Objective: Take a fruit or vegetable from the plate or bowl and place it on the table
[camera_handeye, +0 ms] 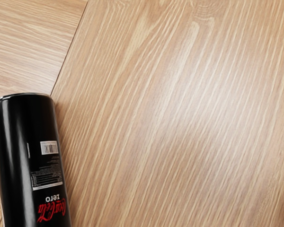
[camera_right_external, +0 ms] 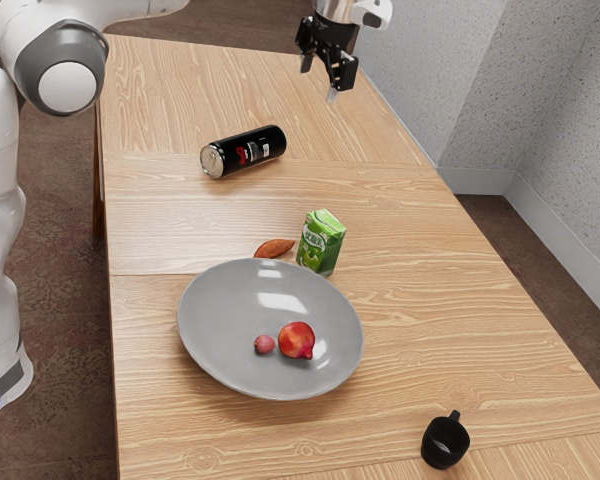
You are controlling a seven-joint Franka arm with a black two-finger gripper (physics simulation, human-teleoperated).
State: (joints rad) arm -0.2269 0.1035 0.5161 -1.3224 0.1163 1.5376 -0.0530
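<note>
My gripper (camera_right_external: 319, 82) hangs over the far part of the table in the exterior view, its two fingers apart and nothing between them. Far from it, a wide grey bowl (camera_right_external: 215, 350) holds a round red fruit (camera_right_external: 296, 340) and a smaller pinkish fruit (camera_right_external: 264, 344), side by side on the bowl's inner surface. A brown-orange sweet potato-like item (camera_right_external: 274, 248) lies just behind the bowl's far rim, its lower side partly hidden. The wooden table (camera_right_external: 430, 300) carries all of these, and in the wrist view bare wood of the table (camera_handeye: 180, 118) lies below my hand.
A black soda can (camera_right_external: 244, 151) lies on its side between gripper and bowl; the wrist view has this can (camera_handeye: 31, 161) too. A green drink carton (camera_right_external: 321, 242) stands close behind the bowl. Toward the exterior view's lower right is a black mug (camera_right_external: 445, 442). A wall (camera_right_external: 580, 170) runs past the table's right side.
</note>
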